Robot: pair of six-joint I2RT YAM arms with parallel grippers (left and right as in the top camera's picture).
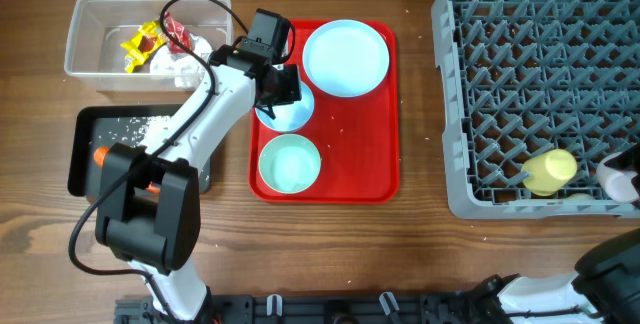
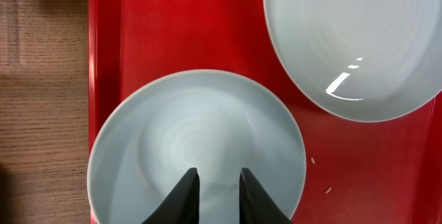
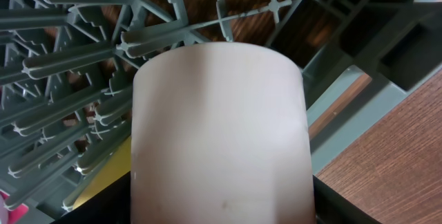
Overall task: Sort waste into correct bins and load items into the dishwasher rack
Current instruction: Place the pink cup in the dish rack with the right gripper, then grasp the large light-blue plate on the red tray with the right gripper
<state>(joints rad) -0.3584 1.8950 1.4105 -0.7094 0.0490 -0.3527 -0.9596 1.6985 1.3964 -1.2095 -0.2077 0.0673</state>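
The grey lattice dishwasher rack [image 1: 500, 84] lies beneath the right tool [image 1: 622, 176]. A glossy light blue bowl [image 2: 173, 127] sits directly under the left tool [image 2: 217, 174], whose fingers are narrowly parted and empty. The right tool pinches a smooth pale pink cup [image 3: 219, 134].

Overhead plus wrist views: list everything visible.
tub: 1, clear, far left
wrappers: 2, yellow, red, in tub
tissue: 1, white, in tub
black tray: 1, black, left
rice grains: many, white, black tray
carrot: 1, orange, black tray
red tray: 1, red, centre
plate: 1, light blue, red tray
bowls: 2, light blue, red tray
rack: 1, grey, right
yellow cup: 1, yellow, in rack
pink cup: 1, pale pink, over rack
left gripper: narrowly open, over a bowl
right gripper: gripping pink cup
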